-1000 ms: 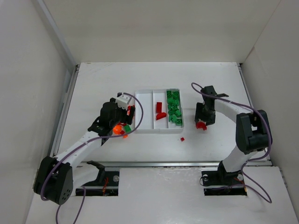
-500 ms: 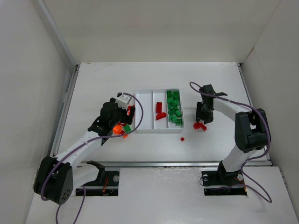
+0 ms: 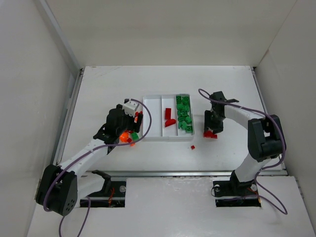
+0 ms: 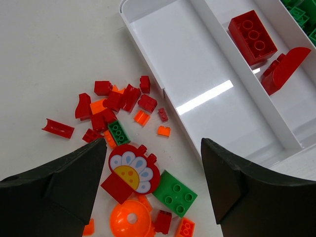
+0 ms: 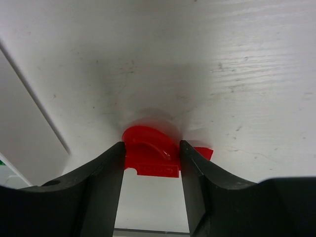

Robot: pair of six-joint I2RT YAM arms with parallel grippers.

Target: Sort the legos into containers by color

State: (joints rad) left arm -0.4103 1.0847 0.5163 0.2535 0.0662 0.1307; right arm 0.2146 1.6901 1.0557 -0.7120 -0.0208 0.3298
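Now right claw (image 5: 152,149) clamped on red piece (image 5: 147,140), shifted toward tray (image 3: 152,111); left claw (image 4: 153,144) apart, unmoved.

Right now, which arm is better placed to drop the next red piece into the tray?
Right. The right hand pinches a red curved plastic piece on the table beside the white plastic tray, whose middle compartment holds red bricks. The left hand hangs open above the mixed brick pile, gripping nothing.
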